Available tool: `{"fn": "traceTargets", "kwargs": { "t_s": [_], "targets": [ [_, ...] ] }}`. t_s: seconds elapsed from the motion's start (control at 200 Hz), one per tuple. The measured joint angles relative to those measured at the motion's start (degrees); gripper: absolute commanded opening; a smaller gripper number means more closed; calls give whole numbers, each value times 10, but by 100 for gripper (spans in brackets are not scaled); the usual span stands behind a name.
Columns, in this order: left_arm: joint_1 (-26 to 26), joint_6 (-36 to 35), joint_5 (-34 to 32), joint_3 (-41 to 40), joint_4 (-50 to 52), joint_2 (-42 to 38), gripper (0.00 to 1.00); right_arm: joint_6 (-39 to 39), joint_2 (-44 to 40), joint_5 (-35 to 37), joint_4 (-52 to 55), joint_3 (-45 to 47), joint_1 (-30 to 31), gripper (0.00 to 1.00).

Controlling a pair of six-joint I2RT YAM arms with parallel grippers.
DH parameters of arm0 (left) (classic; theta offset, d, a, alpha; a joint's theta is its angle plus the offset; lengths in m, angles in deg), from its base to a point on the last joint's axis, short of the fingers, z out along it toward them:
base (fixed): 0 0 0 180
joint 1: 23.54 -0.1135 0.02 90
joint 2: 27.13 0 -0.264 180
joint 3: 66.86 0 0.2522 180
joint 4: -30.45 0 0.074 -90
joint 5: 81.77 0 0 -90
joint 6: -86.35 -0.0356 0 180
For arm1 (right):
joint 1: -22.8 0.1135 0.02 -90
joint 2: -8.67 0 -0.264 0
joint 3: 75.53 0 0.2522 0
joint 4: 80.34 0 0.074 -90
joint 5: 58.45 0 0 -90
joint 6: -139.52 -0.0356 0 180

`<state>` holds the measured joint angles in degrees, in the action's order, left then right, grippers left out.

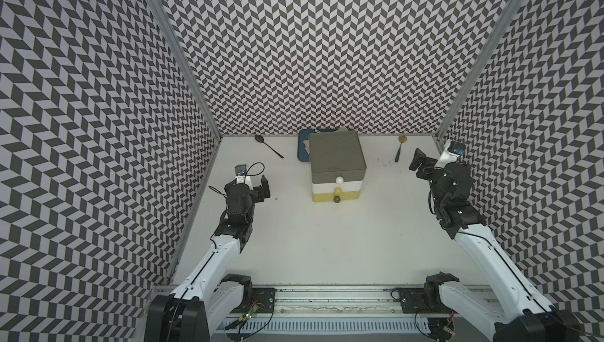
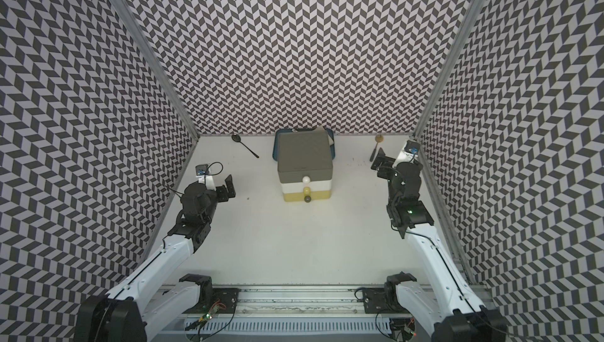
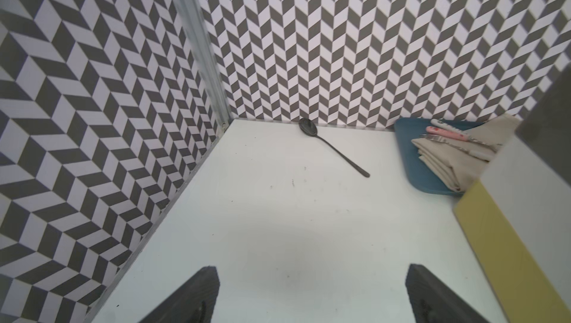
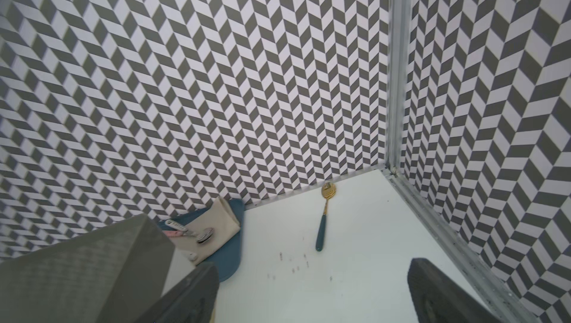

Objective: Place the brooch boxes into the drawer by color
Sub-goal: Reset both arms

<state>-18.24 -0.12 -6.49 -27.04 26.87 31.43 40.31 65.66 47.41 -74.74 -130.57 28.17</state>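
Observation:
The drawer [image 1: 336,160] [image 2: 304,157] stands at the back middle of the table in both top views, a three-tier chest of grey, white and yellow. Its white knob [image 1: 339,180], yellow knob [image 1: 336,190] and grey knob [image 1: 336,199] line up in front, and all tiers look pushed in. No brooch boxes show in any view. My left gripper [image 1: 261,190] [image 3: 312,293] hovers open and empty left of the chest. Far to the right of it, by the side wall, my right gripper [image 1: 420,160] [image 4: 312,290] is also open and empty.
A black spoon [image 1: 268,146] [image 3: 333,148] lies at the back left. A gold spoon with a teal handle [image 1: 400,149] [image 4: 324,216] lies at the back right. Behind the chest sits a dark blue tray [image 1: 302,150] [image 3: 408,151] with a folded napkin [image 3: 448,164] and cutlery. Patterned walls close three sides.

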Motion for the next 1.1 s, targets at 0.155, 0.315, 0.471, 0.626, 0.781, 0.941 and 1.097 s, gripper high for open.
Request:
{"fn": "traceTargets", "kwargs": {
  "t_s": [0.155, 0.315, 0.471, 0.626, 0.781, 0.941, 1.097],
  "targets": [
    [-46, 15, 7, -2, -110, 78, 100, 31, 43, -13, -106, 83, -42, 100],
    [-52, 21, 4, -30, -211, 140, 100, 53, 108, -30, -167, 116, -64, 100],
    [-52, 21, 5, -57, -274, 184, 100, 53, 158, -53, -260, 165, -67, 100],
    [-52, 21, 17, -81, -354, 217, 100, 50, 200, -70, -356, 223, -70, 100],
    [-52, 19, 32, -112, -424, 246, 100, 45, 221, -87, -488, 290, -71, 99],
    [-52, 8, 65, -122, -489, 287, 100, 45, 269, -106, -633, 356, -71, 99],
    [-52, -1, 90, -122, -512, 296, 100, 47, 321, -117, -729, 373, -70, 99]
  ]
}}
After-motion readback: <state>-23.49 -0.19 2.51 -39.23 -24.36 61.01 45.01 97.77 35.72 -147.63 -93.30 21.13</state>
